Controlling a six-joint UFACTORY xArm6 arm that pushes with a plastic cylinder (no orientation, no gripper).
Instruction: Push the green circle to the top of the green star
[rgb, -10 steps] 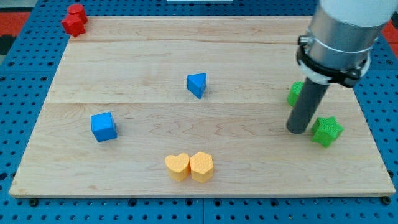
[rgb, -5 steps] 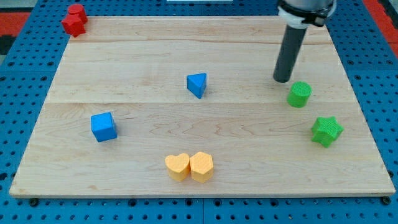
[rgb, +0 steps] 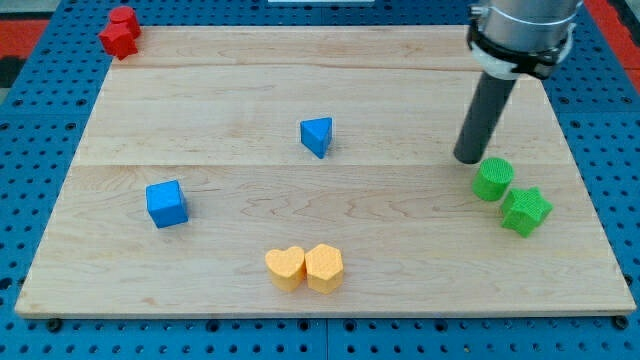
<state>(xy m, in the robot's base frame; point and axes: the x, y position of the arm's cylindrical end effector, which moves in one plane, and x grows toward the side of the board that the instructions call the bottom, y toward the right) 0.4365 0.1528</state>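
The green circle (rgb: 493, 179) lies on the wooden board (rgb: 300, 80) near the view's right edge. The green star (rgb: 526, 210) sits just below and to the right of it, nearly touching. My tip (rgb: 468, 157) stands on the board just up and to the left of the green circle, close to it.
A blue triangle (rgb: 317, 136) lies mid-board. A blue cube (rgb: 166, 203) is at the left. A yellow heart (rgb: 286, 268) and a yellow hexagon (rgb: 324, 267) touch near the bottom edge. Red blocks (rgb: 119, 31) sit at the top left corner.
My tip moved from beside the star up past the green circle, then came down and right. The green circle slid down and right, closer to the green star.
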